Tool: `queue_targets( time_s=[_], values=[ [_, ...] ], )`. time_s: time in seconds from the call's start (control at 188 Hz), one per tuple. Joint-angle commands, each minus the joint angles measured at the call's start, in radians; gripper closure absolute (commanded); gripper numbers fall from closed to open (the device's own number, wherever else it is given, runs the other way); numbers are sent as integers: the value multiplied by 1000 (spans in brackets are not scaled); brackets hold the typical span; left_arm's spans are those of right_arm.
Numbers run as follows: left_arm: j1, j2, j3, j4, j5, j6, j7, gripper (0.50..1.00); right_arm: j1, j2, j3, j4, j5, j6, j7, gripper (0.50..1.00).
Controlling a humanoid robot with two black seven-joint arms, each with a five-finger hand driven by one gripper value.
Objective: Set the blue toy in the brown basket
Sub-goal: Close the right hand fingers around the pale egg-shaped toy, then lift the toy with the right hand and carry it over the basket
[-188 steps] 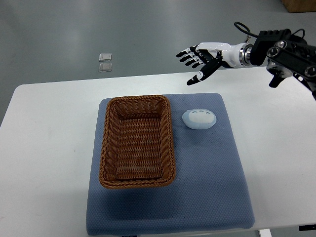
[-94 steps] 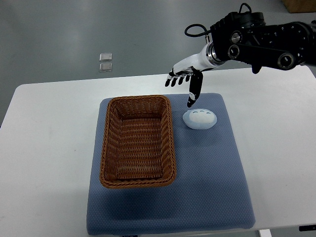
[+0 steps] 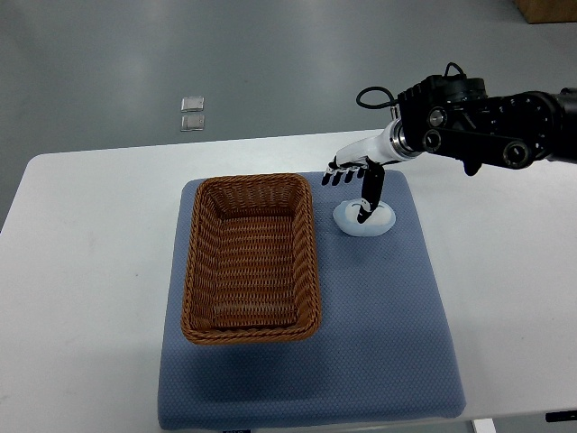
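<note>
The right arm (image 3: pixel 487 135) runs off the right edge, its upper part unseen. The right hand (image 3: pixel 359 178) covers part of the toy (image 3: pixel 363 219), so contact can't be judged. The mat (image 3: pixel 379 325) ends just inside the bottom edge. Two small floor objects (image 3: pixel 192 115) are too small to identify.

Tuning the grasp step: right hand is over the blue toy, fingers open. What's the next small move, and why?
Probably lower slightly and curl the fingers around the blue toy. The right hand hangs just above it with fingers spread, thumb tip at the toy's top, nothing grasped. The toy lies on the blue mat beside the brown basket, which holds nothing, so a grasp has to come before any move to the basket.
</note>
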Motion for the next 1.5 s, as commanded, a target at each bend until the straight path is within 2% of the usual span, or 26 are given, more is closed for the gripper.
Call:
queue_targets(
  time_s=[0.0,0.722,0.765,0.807,0.834,0.844,0.876,0.881,0.897,0.913,0.972,0.998,1.173,1.492],
  values=[
    [0,0,1,0,0,0,1,500,-13,-1,-1,-1,-4,-8,-2,595],
    [0,0,1,0,0,3,-1,500,-120,14,3,-77,-35,-53,-10,607],
    [0,0,1,0,0,2,1,500,-126,15,5,-84,-35,-54,-10,630],
    [0,0,1,0,0,3,-1,500,-129,17,6,-87,-35,-54,-8,677],
    [0,0,1,0,0,3,-1,500,-129,17,6,-87,-35,-54,-6,724],
    [0,0,1,0,0,3,-1,500,-129,17,6,-87,-35,-54,-6,724],
    [0,0,1,0,0,2,-1,500,-129,17,6,-87,-35,-54,-5,777],
    [0,0,1,1,0,2,1,500,-131,17,6,-88,-35,-54,-5,799],
    [0,0,1,0,0,2,-1,500,-131,17,6,-87,-35,-54,-5,820],
    [0,0,1,0,0,2,-1,500,-132,17,6,-88,-35,-54,-3,862],
    [0,0,1,0,0,3,-1,500,-134,18,9,-88,-35,-54,-3,940],
    [0,0,1,0,0,3,-1,500,-134,20,11,-88,-35,-56,-3,999],
    [0,0,-1,1,0,3,1,500,-111,2,17,-84,-32,-56,-3,1000],
    [0,0,1,1,0,3,1,500,101,-57,31,15,-6,-14,-3,1000]
  ],
)
